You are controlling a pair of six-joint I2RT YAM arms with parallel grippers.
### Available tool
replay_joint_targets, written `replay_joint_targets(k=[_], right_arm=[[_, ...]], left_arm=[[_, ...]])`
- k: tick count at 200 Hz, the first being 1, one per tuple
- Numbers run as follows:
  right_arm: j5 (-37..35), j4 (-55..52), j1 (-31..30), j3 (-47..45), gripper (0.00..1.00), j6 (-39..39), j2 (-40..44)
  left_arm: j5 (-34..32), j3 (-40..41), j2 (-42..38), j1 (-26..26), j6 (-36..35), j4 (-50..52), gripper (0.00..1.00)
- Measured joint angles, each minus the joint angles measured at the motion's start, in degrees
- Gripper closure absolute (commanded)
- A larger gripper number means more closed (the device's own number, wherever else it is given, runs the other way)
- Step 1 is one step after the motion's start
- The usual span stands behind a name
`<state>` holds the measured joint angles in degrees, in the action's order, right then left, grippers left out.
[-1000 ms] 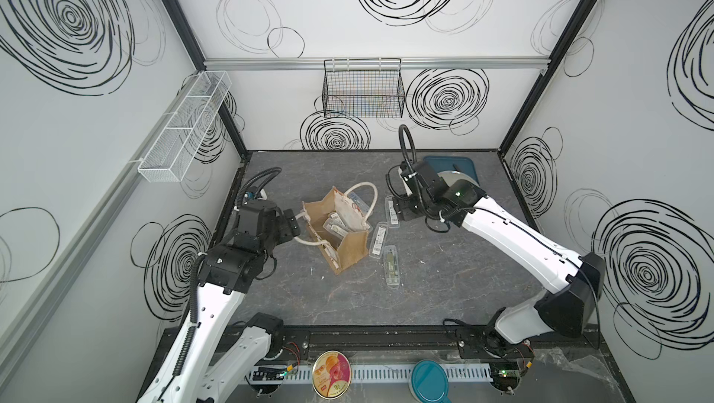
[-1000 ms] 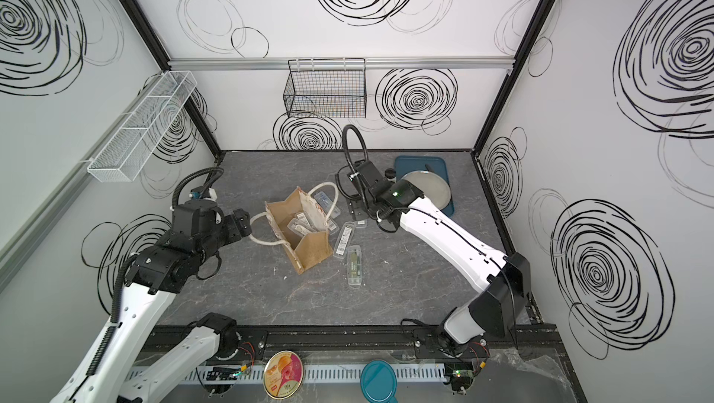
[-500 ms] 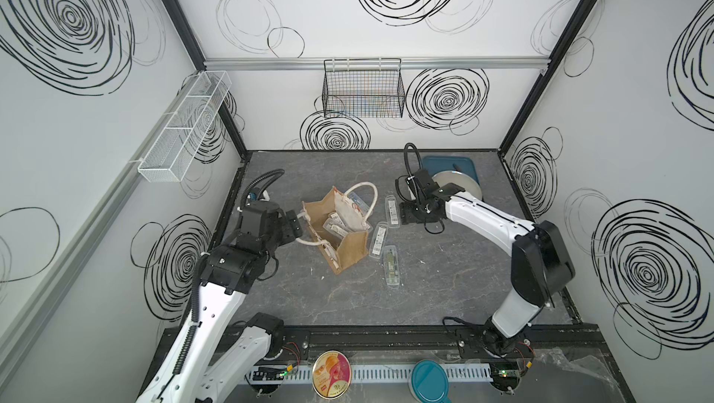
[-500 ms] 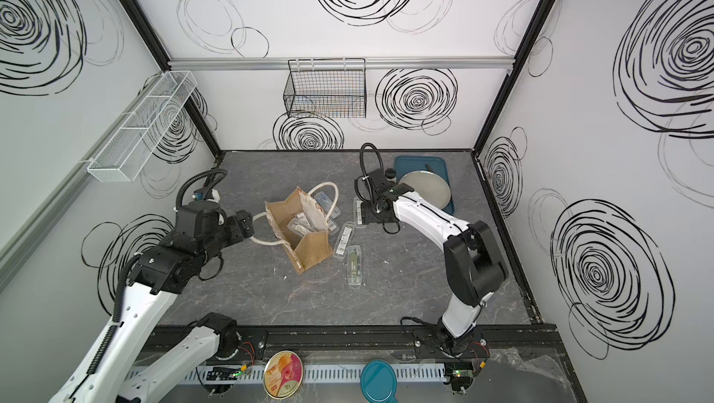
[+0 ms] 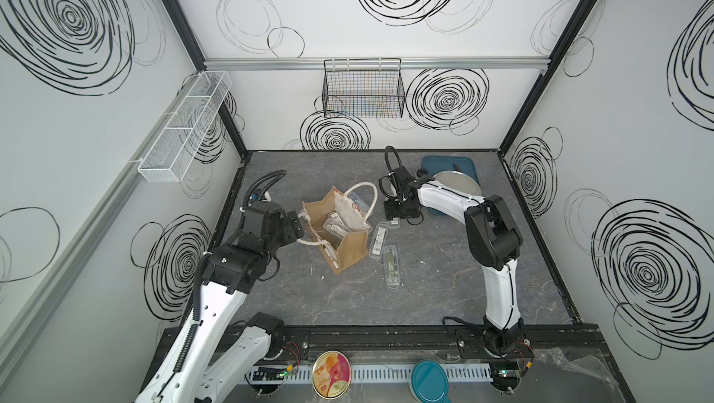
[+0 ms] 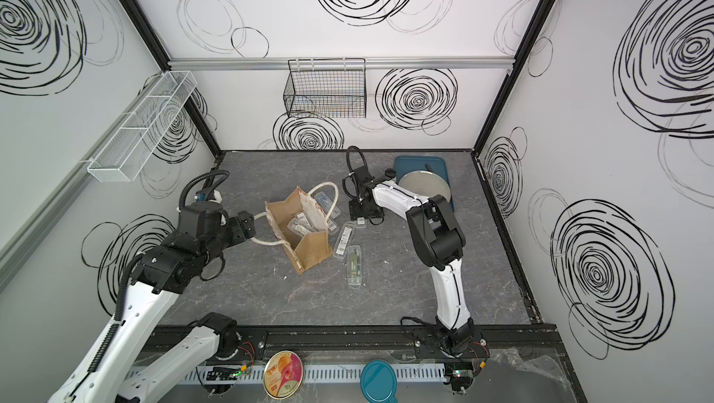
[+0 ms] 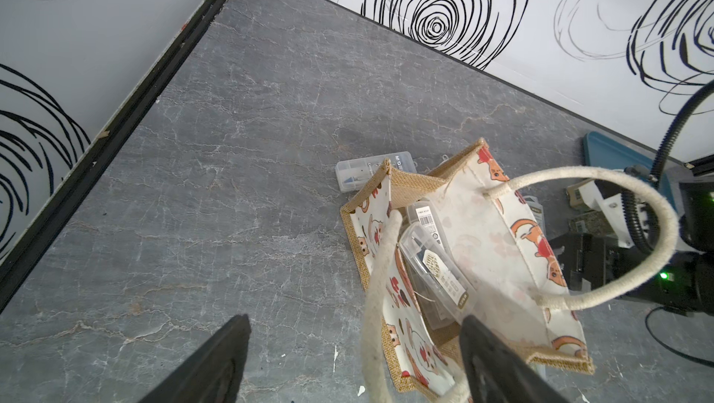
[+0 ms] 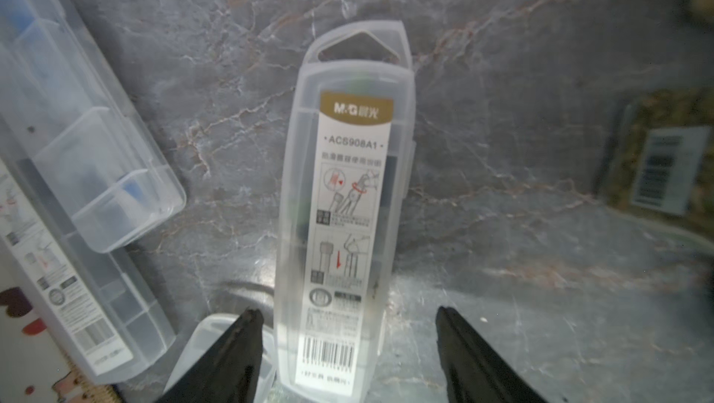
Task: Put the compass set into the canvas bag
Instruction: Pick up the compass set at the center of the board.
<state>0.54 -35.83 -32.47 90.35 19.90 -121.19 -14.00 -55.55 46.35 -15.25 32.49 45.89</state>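
The canvas bag (image 5: 349, 252) (image 6: 313, 251) (image 7: 483, 235) stands open mid-table with several clear cases inside it. One compass set (image 8: 347, 196), a clear case with a white label, lies flat on the table to the right of the bag. My right gripper (image 8: 347, 314) (image 5: 398, 211) is open and points down over it, one finger on each side of its barcode end, not touching. In both top views only that end (image 5: 394, 221) (image 6: 361, 220) shows. My left gripper (image 7: 355, 320) (image 5: 299, 223) is open at the bag's left side, with the near rope handle (image 7: 376, 304) passing between its fingers.
Two more clear cases (image 5: 378, 239) (image 5: 391, 269) lie in front of the right gripper, and another (image 5: 357, 200) lies behind the bag. A teal tray (image 5: 463, 163) holding a grey plate (image 5: 458, 184) sits at the back right. A wire basket (image 5: 363, 90) hangs on the back wall.
My right arm has folded in at the elbow, and its gripper has come down over the case by the bag. The left arm has hardly moved.
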Motion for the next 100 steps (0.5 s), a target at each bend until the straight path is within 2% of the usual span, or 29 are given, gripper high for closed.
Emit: replay_joint_targets(k=[62,82,100], right_arm=[[-0.6,-0.8,0.3,6.3,0.29,-0.5,-5.4],[-1.0,-1.3,0.4,7.5,0.35,-0.9,-6.3],[-1.2,-1.5,0.4,7.9,0.45,-1.2,-6.6]], left_arm=[[-0.3,0.0,-0.1,-0.1,0.3,-0.1,0.12],[-0.4,0.0,-0.4,-0.1,0.3,-0.1,0.12],[-0.4,0.0,-0.4,-0.1,0.3,-0.2,0.11]])
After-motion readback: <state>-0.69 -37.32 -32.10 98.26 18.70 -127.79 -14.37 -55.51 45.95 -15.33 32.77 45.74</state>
